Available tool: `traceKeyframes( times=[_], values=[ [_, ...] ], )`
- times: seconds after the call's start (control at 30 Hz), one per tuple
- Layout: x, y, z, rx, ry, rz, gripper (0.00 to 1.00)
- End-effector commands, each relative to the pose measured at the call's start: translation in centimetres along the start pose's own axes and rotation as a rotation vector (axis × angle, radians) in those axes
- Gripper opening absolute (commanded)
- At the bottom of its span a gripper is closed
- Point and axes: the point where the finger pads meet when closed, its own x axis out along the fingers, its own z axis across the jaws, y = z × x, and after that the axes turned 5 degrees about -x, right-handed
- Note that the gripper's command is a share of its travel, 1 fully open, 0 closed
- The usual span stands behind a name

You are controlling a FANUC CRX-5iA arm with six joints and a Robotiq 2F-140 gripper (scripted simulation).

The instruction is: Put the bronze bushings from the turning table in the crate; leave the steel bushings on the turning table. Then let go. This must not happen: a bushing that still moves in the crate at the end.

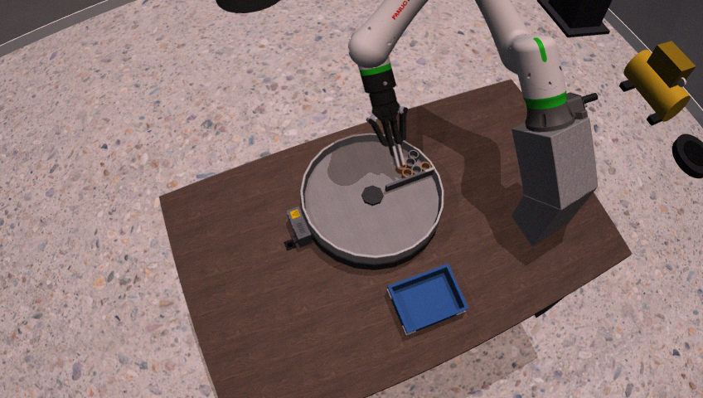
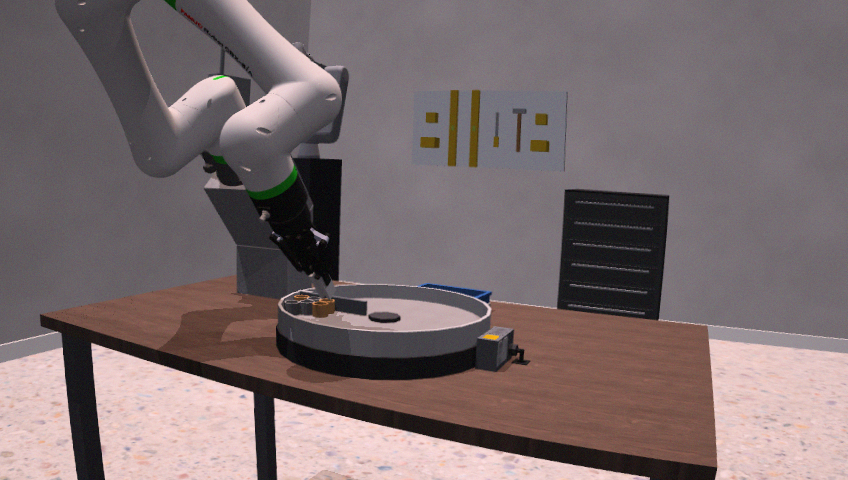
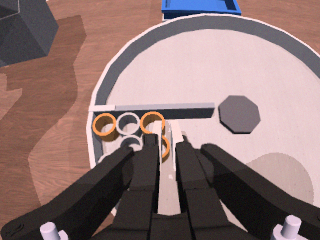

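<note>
Where the top view looks down on the turning table (image 1: 370, 236) (image 2: 380, 343) (image 3: 200, 70), the gripper (image 1: 399, 164) (image 2: 326, 295) (image 3: 166, 132) reaches over its rim with its fingers drawn nearly together and no bushing between them. The inner bronze bushing (image 1: 399, 170) (image 2: 320, 309) (image 3: 166, 147) lies right at the fingertips; whether they touch cannot be told. Just beside it is a second bronze bushing (image 1: 406, 176) (image 3: 152, 115), near the divider bar (image 1: 409, 181) (image 2: 351, 306) (image 3: 165, 107). The outer bronze bushing (image 1: 424, 162) (image 2: 302, 296) (image 3: 104, 133) sits farther from the gripper, toward the rim. Three steel bushings share the cluster. The blue crate (image 1: 427, 300) (image 2: 455, 291) (image 3: 200, 6) stands apart from the turning table, with no bushings in it.

Seen from the exterior, the gripper slants down into the ring, its tips behind the front bronze bushing and low beside the cluster. The crate shows only as a strip behind the far rim.

In the wrist view, the narrow fingers partly cover the inner bronze bushing. The second one opens just beside the fingertips, and the outer one lies across a steel bushing (image 3: 128, 115) from it, all on the same side of the divider. Another steel bushing (image 3: 131, 137) is partly hidden by the gripper.
</note>
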Motion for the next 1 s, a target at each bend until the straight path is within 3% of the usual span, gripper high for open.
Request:
traceKeyframes(
  times=[0.0,0.97],
  values=[
    [-0.01,0.01,0.02,0.000,0.000,0.000,0.06],
    [0.59,-0.49,0.01,0.000,0.000,0.000,0.06]
  ],
)
